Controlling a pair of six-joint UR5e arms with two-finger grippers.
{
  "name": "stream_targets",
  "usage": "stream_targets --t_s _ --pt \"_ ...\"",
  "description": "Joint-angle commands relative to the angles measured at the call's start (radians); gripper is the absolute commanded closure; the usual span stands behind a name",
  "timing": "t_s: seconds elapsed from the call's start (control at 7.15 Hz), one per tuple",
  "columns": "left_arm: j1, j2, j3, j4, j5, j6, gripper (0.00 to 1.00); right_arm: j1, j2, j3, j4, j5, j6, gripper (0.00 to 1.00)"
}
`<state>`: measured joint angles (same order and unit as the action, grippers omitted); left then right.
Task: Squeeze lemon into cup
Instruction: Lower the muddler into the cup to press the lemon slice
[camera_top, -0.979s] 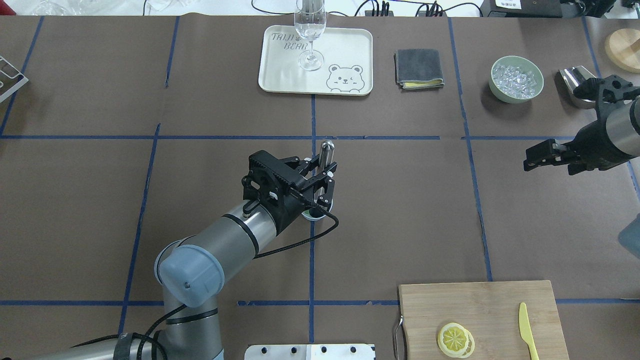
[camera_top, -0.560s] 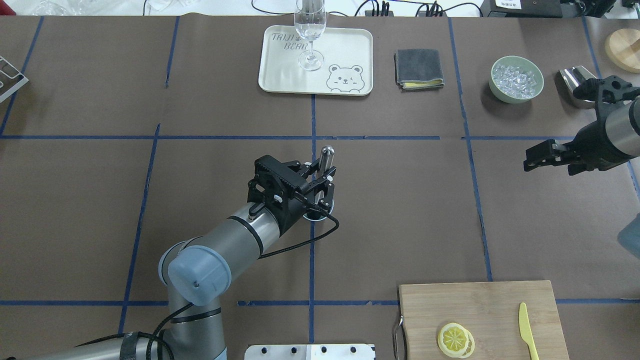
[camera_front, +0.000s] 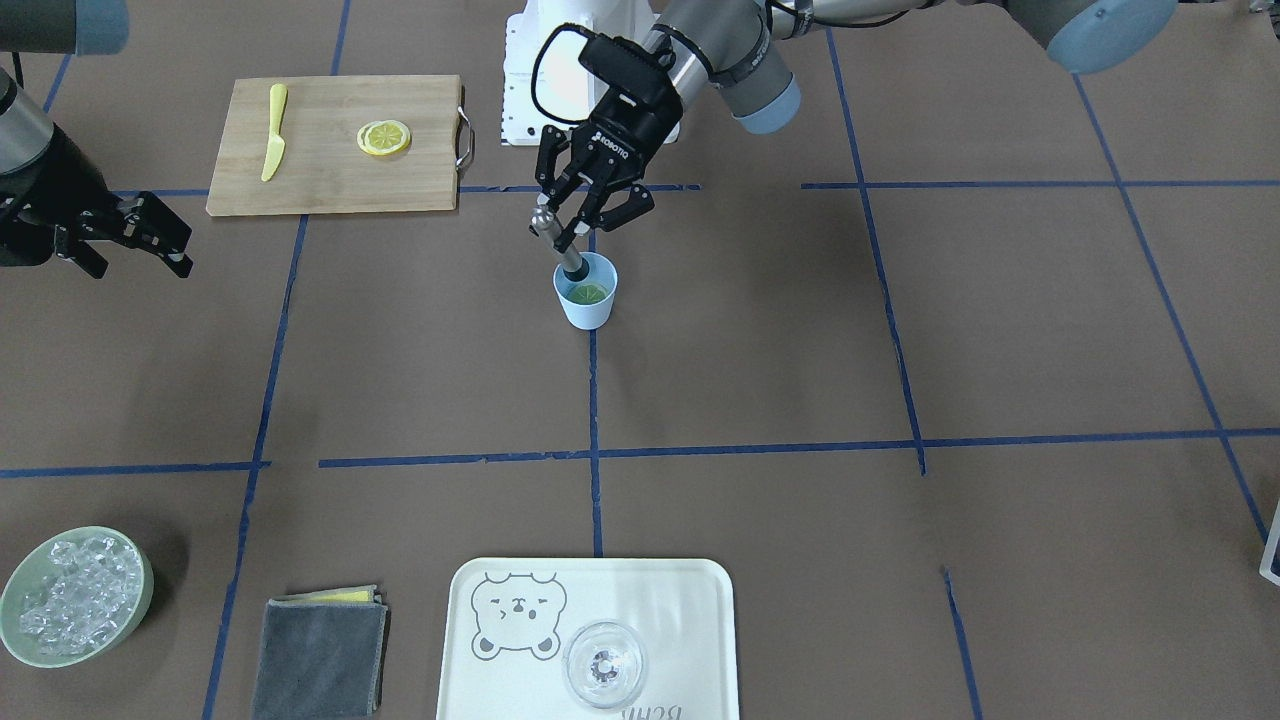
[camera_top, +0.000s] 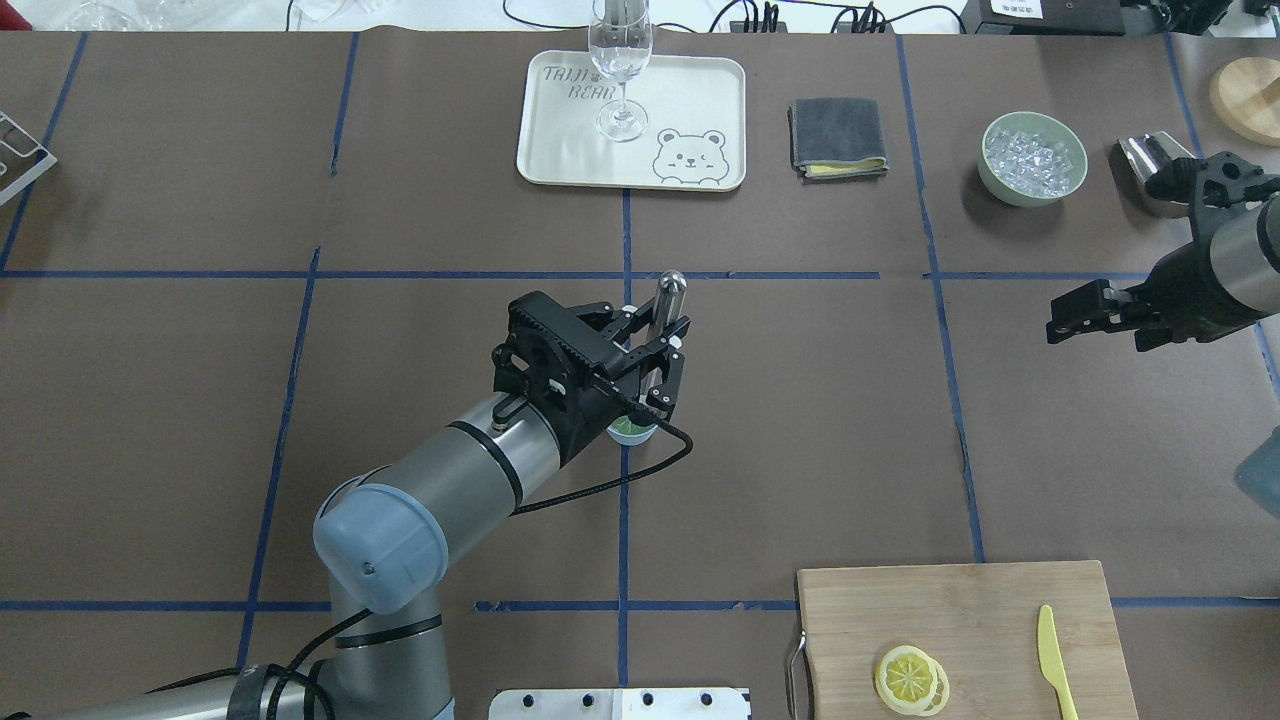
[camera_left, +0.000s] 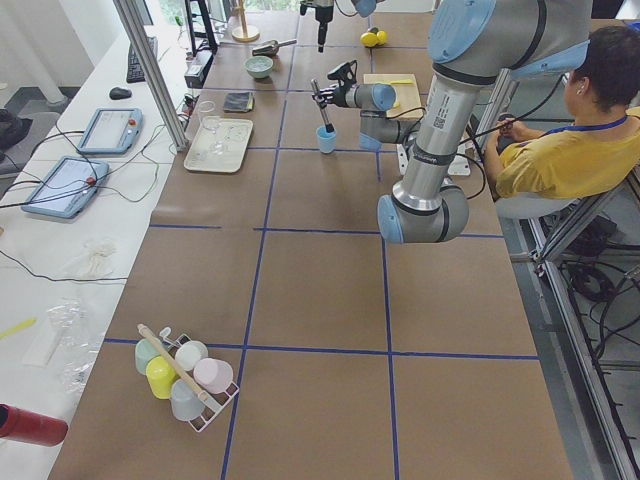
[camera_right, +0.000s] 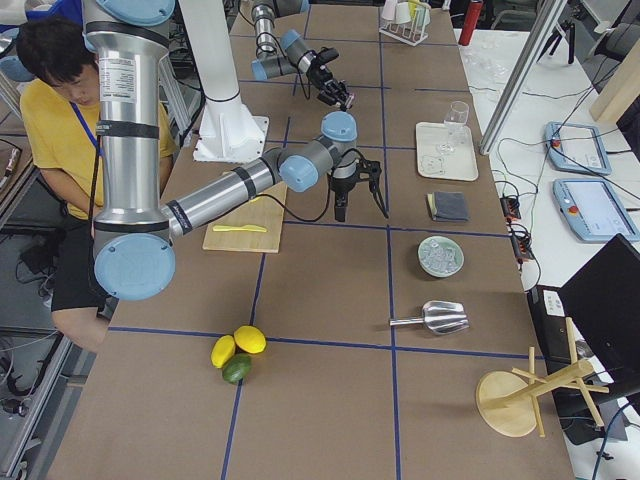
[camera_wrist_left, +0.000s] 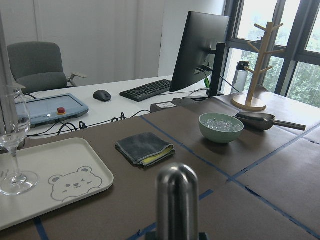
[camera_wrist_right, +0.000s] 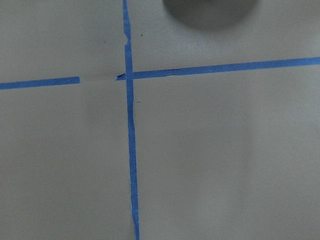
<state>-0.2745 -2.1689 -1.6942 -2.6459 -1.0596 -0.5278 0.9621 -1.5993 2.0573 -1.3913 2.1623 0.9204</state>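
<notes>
The brown paper-covered table (camera_front: 900, 330) is crossed by blue tape lines. The left arm (camera_top: 480, 460) reaches forward to its middle. The wrist is bent down and the left gripper (camera_front: 570, 222), marked ROBOTIQ, is clamped on a metal rod (camera_front: 562, 250). The rod leans, with its lower end inside the cup (camera_front: 587, 305). The right arm (camera_top: 1215, 265) hangs over bare table far to its own side, and the right gripper (camera_top: 1062, 318) has its jaws apart around nothing. A wooden cutting board (camera_front: 330, 170) near the robot's base carries spare slices (camera_front: 384, 137) and a yellow knife (camera_front: 273, 145). At the far edge, a cream tray (camera_front: 680, 600) bears a bear drawing and the word BEAR and holds a clear glass (camera_front: 604, 665). Beside it lie a folded grey cloth (camera_front: 318, 655) and a green bowl of ice (camera_front: 147, 600). From overhead the gripper hides most of the cup. The lemon slice (camera_front: 589, 293), greenish, lies flat in the cup beside the rod's tip.
</notes>
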Motion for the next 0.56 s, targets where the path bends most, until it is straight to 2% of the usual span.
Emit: stream_targets --t_s 0.0,0.14,0.28,0.42 --pt "-0.116 -0.008 -0.077 0.03 -0.163 0.034 1.0 0.003 -0.002 0.007 0.0 0.005 0.001 0.0" --pt "-0.211 -0.003 -0.146 0.128 -0.327 0.026 1.0 0.004 -0.004 0.009 0.0 0.014 0.001 0.0" --pt "-0.292 0.006 -0.236 0.29 -0.446 0.025 1.0 0.004 -0.008 0.007 0.0 0.014 0.0 0.0" --pt "-0.322 0.08 -0.313 0.495 -0.469 -0.027 1.0 0.004 -0.011 0.009 0.002 0.013 0.0 0.0"
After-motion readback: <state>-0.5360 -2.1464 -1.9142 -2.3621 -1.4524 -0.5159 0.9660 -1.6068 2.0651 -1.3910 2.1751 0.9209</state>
